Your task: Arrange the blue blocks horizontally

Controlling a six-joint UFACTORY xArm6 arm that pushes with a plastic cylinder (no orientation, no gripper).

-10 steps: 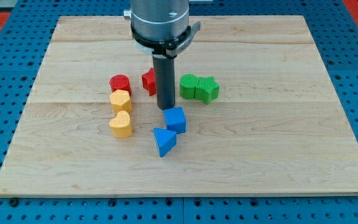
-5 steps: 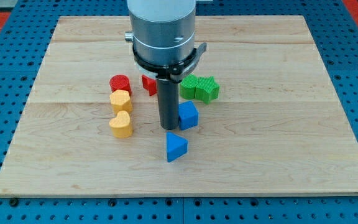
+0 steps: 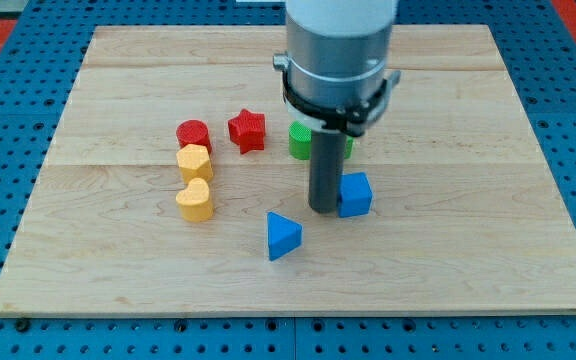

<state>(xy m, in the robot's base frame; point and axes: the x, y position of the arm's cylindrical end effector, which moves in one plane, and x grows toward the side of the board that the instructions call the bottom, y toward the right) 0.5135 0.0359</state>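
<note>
A blue cube (image 3: pixel 356 194) sits right of the board's middle. My tip (image 3: pixel 323 208) stands against the cube's left side, touching it. A blue triangular block (image 3: pixel 283 236) lies below and to the left of the tip, apart from it and lower on the board than the cube.
A red star (image 3: pixel 247 130) and a red cylinder (image 3: pixel 193 133) lie at the upper left. Two yellow blocks (image 3: pixel 194 161) (image 3: pixel 195 199) lie below the cylinder. Green blocks (image 3: pixel 301 139) sit behind the rod, partly hidden. The wooden board (image 3: pixel 488 220) lies on a blue pegboard.
My tip has moved to the view's right, pushing the blue cube right with it. The blue triangle shifted slightly earlier and now rests alone. The red star is uncovered.
</note>
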